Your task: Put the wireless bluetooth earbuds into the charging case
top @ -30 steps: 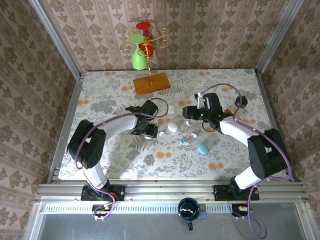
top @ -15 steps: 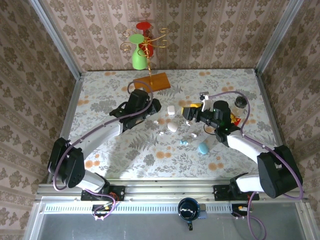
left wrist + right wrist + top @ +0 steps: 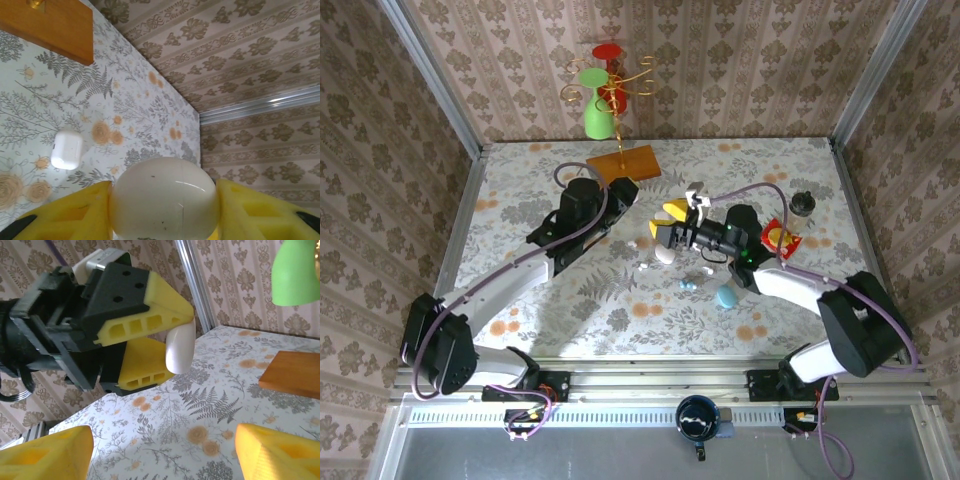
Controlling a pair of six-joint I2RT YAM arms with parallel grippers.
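Lifted, 1 white case sits between 2 left fingers

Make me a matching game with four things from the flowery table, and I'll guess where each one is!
Things:
1. egg-shaped white case
2. pale blue case
3. wooden board
4. right gripper

Where or how:
A. open, holding nothing
B. lying at the far side of the table
C. clamped in the left gripper
D. lying on the table just right of the tiny blue earbuds

Pairs: 1-C, 2-D, 3-B, 4-A
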